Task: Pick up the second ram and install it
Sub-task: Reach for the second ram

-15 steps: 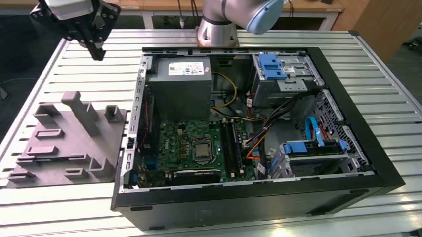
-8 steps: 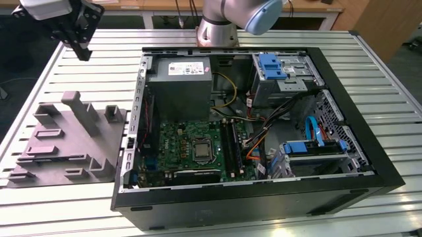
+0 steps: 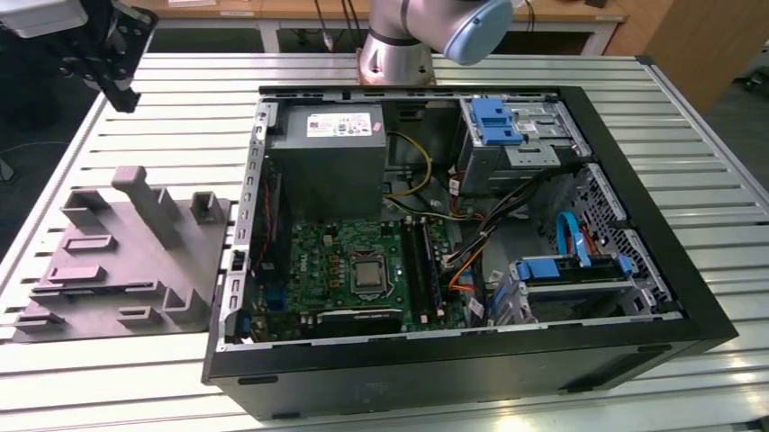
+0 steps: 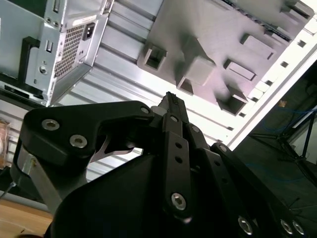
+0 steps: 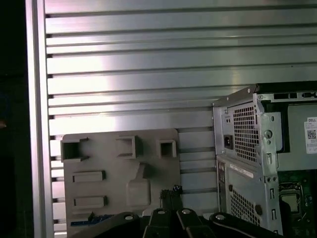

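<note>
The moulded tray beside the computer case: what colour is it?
The tray is plain grey, best seen in the exterior view.

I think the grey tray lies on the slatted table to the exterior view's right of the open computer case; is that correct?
Not quite: the exterior view shows the grey tray on the slatted table to the exterior view's left of the open computer case, not its right.

The ribbed silver table top (image 3: 180, 108) has a smooth satin metal finish, the grey moulded fixture block (image 3: 121, 261) looks matt plastic, the black tower computer case (image 3: 481, 369) shows matt paint over bare sheet metal, and the black gripper (image 4: 171, 97) is matt with bright screws (image 4: 179, 200).
</note>
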Controlling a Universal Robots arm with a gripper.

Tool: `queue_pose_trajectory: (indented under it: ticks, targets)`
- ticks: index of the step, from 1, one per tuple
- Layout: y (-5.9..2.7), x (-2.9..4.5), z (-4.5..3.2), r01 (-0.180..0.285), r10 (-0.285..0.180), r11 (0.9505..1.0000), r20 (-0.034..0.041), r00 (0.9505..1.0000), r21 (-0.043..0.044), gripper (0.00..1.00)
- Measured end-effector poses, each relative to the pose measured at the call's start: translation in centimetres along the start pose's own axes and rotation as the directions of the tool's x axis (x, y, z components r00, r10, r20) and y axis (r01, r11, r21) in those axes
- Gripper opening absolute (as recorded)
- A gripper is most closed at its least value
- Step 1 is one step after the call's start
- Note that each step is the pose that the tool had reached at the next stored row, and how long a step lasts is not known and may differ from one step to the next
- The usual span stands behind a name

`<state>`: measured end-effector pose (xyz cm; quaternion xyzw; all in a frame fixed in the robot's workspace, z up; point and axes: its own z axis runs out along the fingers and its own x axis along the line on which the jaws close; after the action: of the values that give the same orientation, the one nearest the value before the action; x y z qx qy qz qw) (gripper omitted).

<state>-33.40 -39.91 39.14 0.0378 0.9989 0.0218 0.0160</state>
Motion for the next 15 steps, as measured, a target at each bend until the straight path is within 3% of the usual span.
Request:
queue_pose_trajectory:
  ticks: [7,10,15]
  targets:
    - [-0.36,1.97,0.17,0.000,0.000,1.0000,0.0001,1.0000,0.0000,0.10]
    - [-1.04,3.07,0.39,0.000,0.000,1.0000,0.0000,1.0000,0.0000,0.10]
    - [-1.78,3.34,0.59,0.000,0.000,1.0000,-0.0001,1.0000,0.0000,0.10]
